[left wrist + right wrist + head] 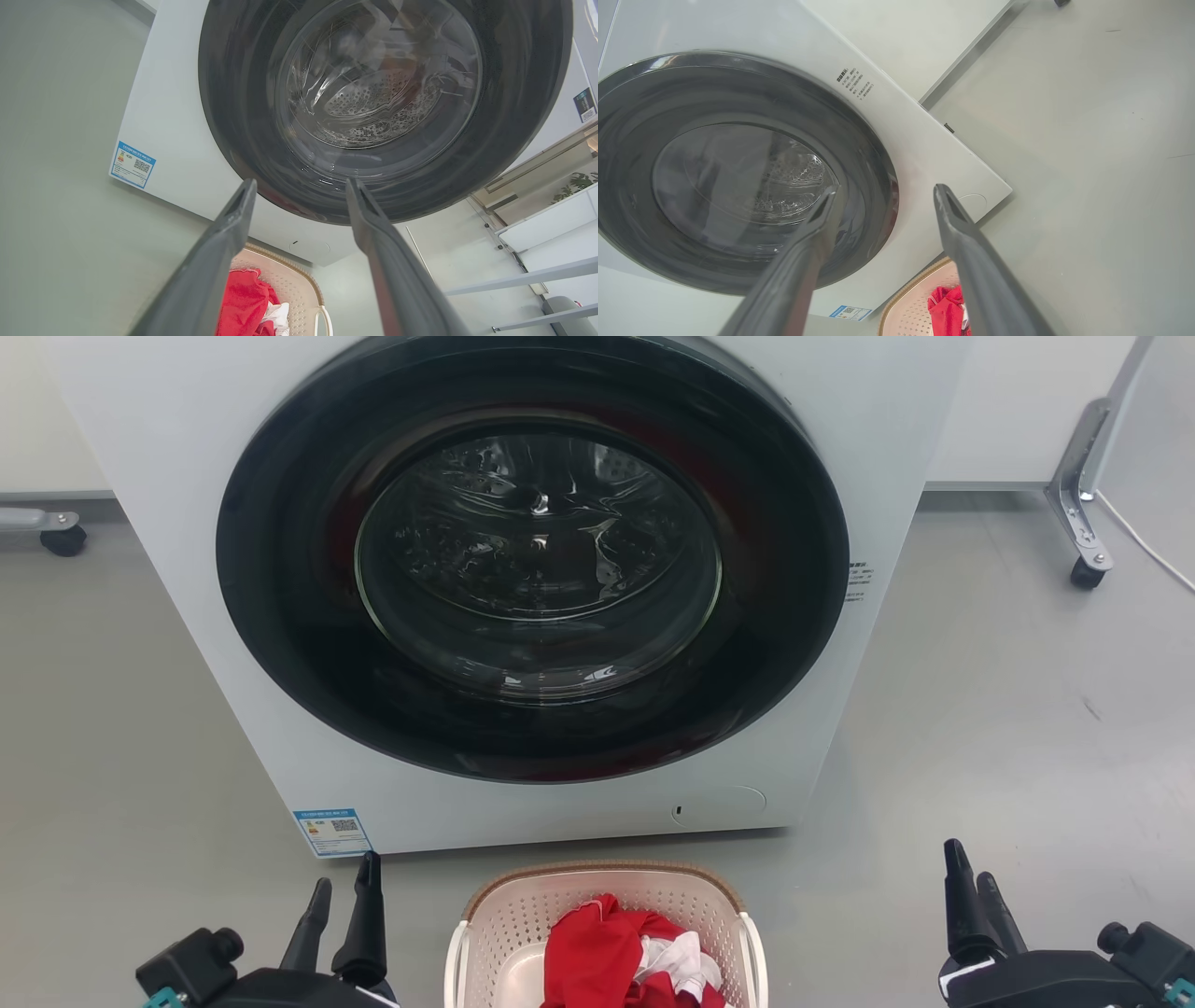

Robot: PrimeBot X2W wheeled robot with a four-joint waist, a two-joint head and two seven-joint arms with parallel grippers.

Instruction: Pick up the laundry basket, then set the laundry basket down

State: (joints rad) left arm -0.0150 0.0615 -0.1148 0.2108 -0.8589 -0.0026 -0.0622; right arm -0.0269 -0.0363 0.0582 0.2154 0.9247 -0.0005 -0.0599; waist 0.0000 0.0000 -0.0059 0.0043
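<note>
Early in the task, by the look of it: finds the laundry basket (523, 919) down on the grey floor (1008, 709), just in front of the white front-loading washer (168, 523), centred below its closed round door (537, 551). Holds a red garment (597, 943) and some white cloth (677, 957) bunched inside, under the brown woven-look rim. Places the left gripper (347, 870) near the basket's left side and the right gripper (969, 861) well apart on its right, neither touching the white side handles (456, 957) or anything else. Shows both pairs of dark fingers spread apart and empty in the wrist views, pointing towards the washer rather than down at the basket. Counts nothing as done so far: no grasp, no lift, no set-down. Leaves, in all likelihood, bringing the grippers in to the handles, closing on them, raising the basket level so the clothes stay in, then lowering it to the floor.
</note>
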